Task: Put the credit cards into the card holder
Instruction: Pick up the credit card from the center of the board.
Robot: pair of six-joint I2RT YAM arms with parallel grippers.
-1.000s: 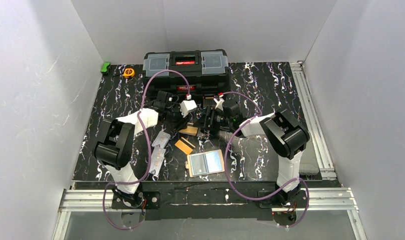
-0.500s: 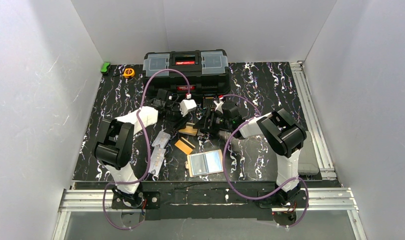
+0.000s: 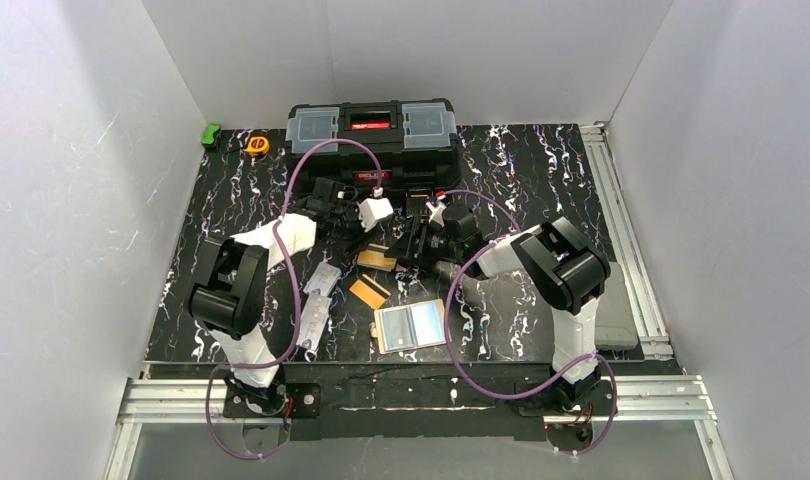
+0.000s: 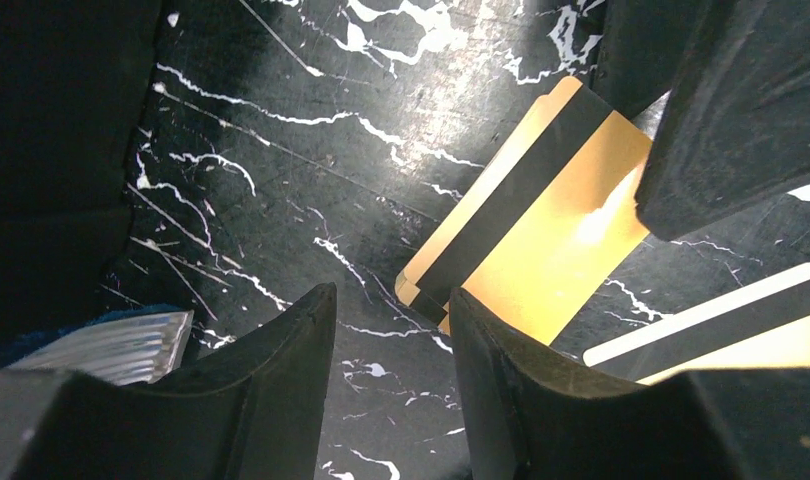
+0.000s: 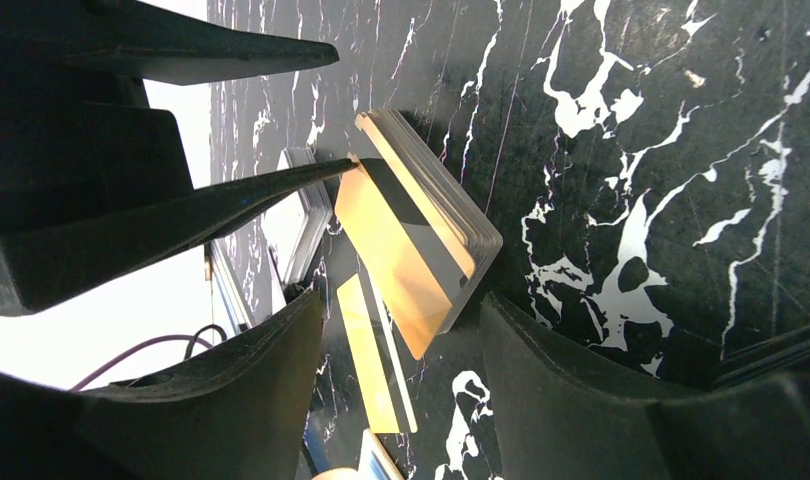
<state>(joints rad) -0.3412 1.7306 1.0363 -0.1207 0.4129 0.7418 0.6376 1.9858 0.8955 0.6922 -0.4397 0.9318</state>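
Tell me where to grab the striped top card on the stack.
Take the striped top card by the end that juts past the stack; elsewhere it lies flush, leaving fingers no gap. Come in low from that overhanging side, one finger under, one over, probably with the right gripper.

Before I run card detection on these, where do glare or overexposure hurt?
Left wrist: a white glare spot washes out part of the striped card. Right wrist: the frame's left side is blown out white, the card stack sharp. Top external: even light, cards tiny.

Overhead from behind, wrist views close, sharing credit cards (image 4: 541, 240)
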